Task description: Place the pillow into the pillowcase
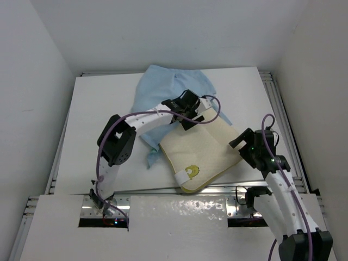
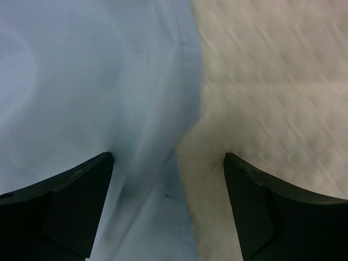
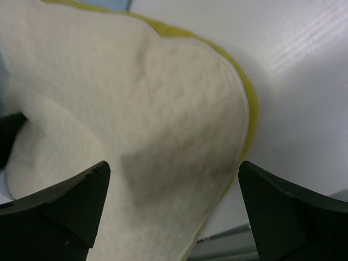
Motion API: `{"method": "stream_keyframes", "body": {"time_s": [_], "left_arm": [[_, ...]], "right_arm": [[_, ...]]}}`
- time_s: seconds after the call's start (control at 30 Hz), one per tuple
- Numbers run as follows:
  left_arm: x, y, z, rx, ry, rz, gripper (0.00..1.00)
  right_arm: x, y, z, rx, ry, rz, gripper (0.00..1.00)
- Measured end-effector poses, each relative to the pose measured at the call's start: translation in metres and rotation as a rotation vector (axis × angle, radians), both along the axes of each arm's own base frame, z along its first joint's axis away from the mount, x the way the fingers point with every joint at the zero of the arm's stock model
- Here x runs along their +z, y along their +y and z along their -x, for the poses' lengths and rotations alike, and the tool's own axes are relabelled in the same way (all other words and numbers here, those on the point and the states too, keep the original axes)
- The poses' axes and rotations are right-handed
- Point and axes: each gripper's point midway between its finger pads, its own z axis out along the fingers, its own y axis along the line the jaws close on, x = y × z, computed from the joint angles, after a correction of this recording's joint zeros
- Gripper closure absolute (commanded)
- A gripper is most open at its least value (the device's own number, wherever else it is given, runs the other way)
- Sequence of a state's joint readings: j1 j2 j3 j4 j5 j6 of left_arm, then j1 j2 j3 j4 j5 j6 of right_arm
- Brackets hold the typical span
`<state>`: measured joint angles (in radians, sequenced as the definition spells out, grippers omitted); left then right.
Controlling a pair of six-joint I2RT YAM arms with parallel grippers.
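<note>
Cream pillow (image 1: 204, 149) lies mid-frame on the white bench (image 1: 98, 119), upper-left edge against the blue pillowcase (image 1: 163, 89). Left gripper (image 2: 168, 163), released, sits over that seam; right gripper (image 3: 174, 174), released, over the pillow's right corner.

Overhead view looks down on the table (image 1: 92, 109); both wrist views sit close above the pillow (image 1: 201, 149).

quilted matt cream fabric pillow (image 1: 201, 149), smooth matt light-blue cloth pillowcase (image 1: 163, 89), smooth white table (image 1: 92, 119)
</note>
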<state>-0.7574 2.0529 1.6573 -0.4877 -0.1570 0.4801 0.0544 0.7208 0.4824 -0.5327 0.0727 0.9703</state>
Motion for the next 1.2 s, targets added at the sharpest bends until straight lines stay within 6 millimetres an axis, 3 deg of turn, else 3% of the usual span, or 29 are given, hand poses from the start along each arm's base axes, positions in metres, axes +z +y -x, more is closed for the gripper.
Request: {"method": "stream_keyframes", "body": {"time_s": [0.13,0.27,0.37,0.5,0.6,0.67,0.7,0.73,0.83,0.9,1.07,1.2], "left_arm": [[0.008,-0.013,-0.019,0.044,-0.044,0.053,0.23],[0.030,-0.034,-0.039,0.070,-0.105,0.147,0.28],[0.034,-0.045,-0.050,0.089,-0.133,0.188,0.39],[0.016,-0.050,-0.058,0.103,-0.131,0.177,0.44],[-0.005,-0.049,-0.058,0.109,-0.107,0.150,0.53],[-0.012,-0.049,-0.058,0.114,-0.100,0.145,0.70],[-0.013,-0.050,-0.059,0.114,-0.103,0.147,0.91],[-0.012,-0.051,-0.060,0.119,-0.106,0.153,1.00],[-0.005,-0.056,-0.062,0.110,-0.115,0.154,1.00],[0.003,-0.062,-0.061,0.092,-0.108,0.161,1.00],[0.024,-0.084,-0.033,-0.023,-0.103,0.144,1.00],[0.054,-0.102,-0.006,-0.094,-0.104,0.157,1.00]], "right_arm": [[-0.021,0.005,0.027,0.010,0.093,-0.030,0.01],[-0.021,0.007,0.034,0.011,0.092,-0.045,0.01],[-0.034,0.014,0.039,0.018,0.111,-0.087,0.01],[-0.068,0.024,0.046,0.005,0.149,-0.166,0.01],[-0.075,0.029,0.039,-0.008,0.123,-0.213,0.01],[-0.074,0.031,0.033,-0.012,0.100,-0.225,0.03],[-0.074,0.031,0.031,-0.012,0.096,-0.225,0.07],[-0.074,0.031,0.028,-0.010,0.089,-0.225,0.21],[-0.075,0.034,0.020,0.009,0.075,-0.232,0.59],[-0.077,0.039,0.014,0.022,0.049,-0.261,1.00],[-0.072,0.047,0.004,0.109,0.013,-0.238,1.00],[-0.044,0.056,-0.009,0.258,-0.109,-0.134,1.00]]}}
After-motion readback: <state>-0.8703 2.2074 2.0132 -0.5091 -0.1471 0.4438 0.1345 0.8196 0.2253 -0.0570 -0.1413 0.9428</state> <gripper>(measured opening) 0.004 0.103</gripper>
